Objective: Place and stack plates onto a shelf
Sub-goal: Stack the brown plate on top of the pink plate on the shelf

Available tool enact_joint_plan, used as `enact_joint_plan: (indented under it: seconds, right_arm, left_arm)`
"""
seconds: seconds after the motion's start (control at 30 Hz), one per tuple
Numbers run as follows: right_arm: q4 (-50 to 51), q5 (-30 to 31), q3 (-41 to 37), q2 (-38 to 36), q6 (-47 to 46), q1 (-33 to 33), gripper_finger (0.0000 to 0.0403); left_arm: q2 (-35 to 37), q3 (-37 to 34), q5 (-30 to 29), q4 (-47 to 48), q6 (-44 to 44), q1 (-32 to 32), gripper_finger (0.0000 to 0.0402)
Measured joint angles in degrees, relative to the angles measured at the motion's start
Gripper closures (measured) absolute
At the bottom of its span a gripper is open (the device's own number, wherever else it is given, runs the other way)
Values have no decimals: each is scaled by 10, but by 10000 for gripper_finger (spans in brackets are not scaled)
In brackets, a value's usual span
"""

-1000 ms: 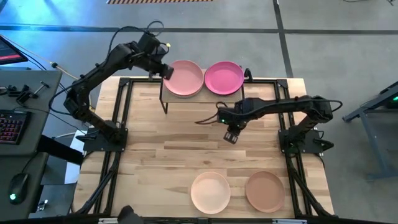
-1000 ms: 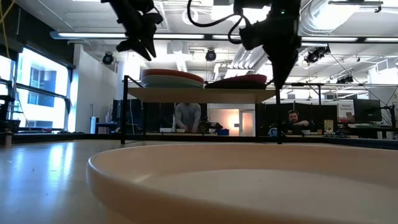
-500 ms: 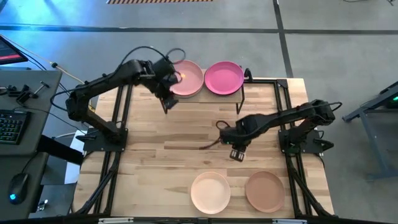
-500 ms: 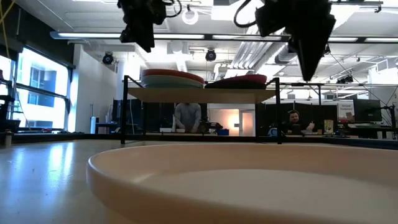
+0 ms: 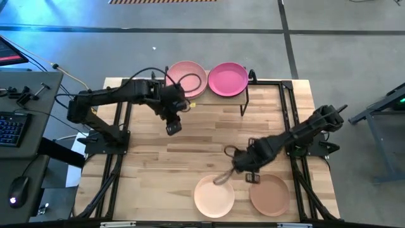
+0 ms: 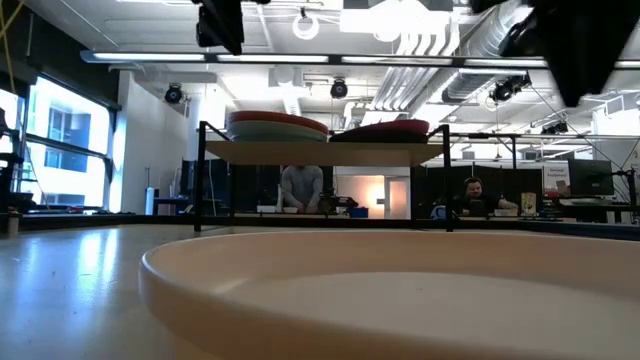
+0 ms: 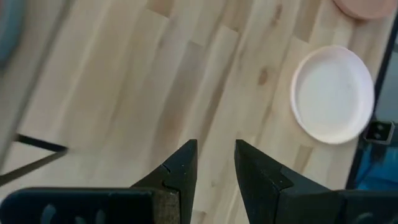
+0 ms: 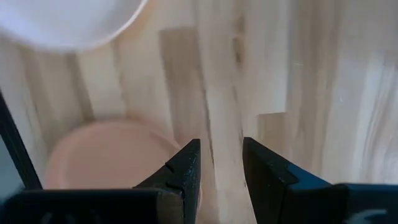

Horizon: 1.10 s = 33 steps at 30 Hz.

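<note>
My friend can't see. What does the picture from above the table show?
Two dark robot arms reach over a wooden table. The right gripper hovers open above the tan plate, beside a cream plate. The left gripper hangs empty before the shelf, which carries pink-topped and magenta-topped stacks.

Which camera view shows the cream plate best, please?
The high view: the whole cream plate lies near the table's front edge. The left wrist view shows it whole too, farther off; the low view only its rim; the right wrist view an edge.
</note>
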<state>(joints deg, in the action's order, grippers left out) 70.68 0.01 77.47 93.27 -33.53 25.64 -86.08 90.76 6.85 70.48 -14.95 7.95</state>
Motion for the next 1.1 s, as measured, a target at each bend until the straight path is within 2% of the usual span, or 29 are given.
enact_joint_plan:
  seconds: [0.27, 0.5, 0.8, 1.1]
  right_arm:
    - [-15, 31, -18, 0, 42, 87, 304]
    - [-61, 42, -84, 0, -13, 142, 304]
    - [-129, 34, -154, 0, -38, 172, 304]
    - [-181, 38, -214, 0, -40, 176, 304]
  left_arm:
    - [0, 0, -28, -1, -55, -73, 304]
    - [0, 0, -32, -1, -95, -141, 304]
    - [0, 0, -72, -18, -139, -204, 304]
    - [0, 0, -86, -18, -155, -219, 304]
